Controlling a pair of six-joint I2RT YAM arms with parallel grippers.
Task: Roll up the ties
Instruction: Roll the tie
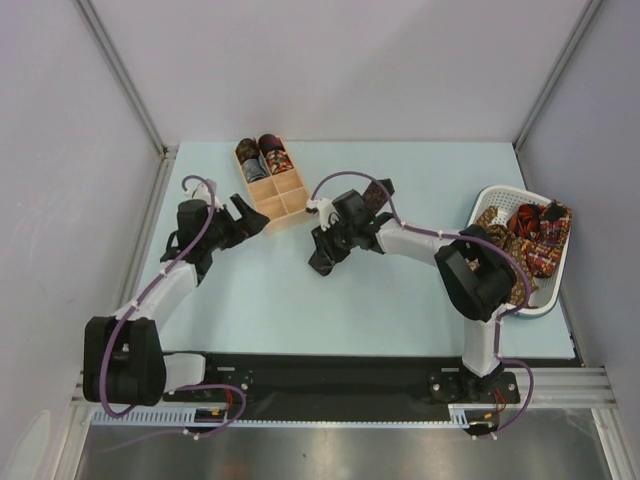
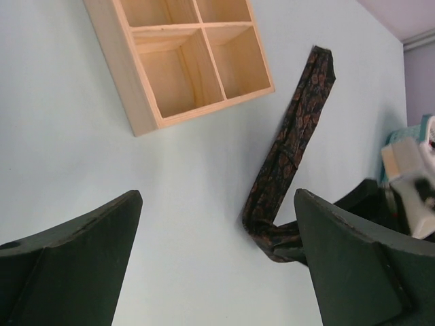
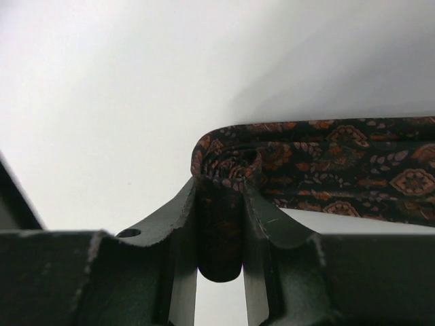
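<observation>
Right wrist view alone shows right gripper (image 3: 219,224) clamping the folded end of the dark tie (image 3: 326,170); left gripper (image 2: 214,204) stands released.

The table (image 1: 280,300) has a pale blue, matte top, walled by grey panels at 9, 12 and 3 o'clock; a wooden box (image 1: 292,200) of square compartments sits flat on it at about 11 o'clock, turned at a slant to the table's edges; a white plastic basket (image 1: 515,190) rests on it at 3 o'clock, close to the side wall; a dark patterned tie (image 2: 299,122) stretches out, clamped in the right gripper, near 12 o'clock, just beside the box yet apart from it, one end folded back.
</observation>
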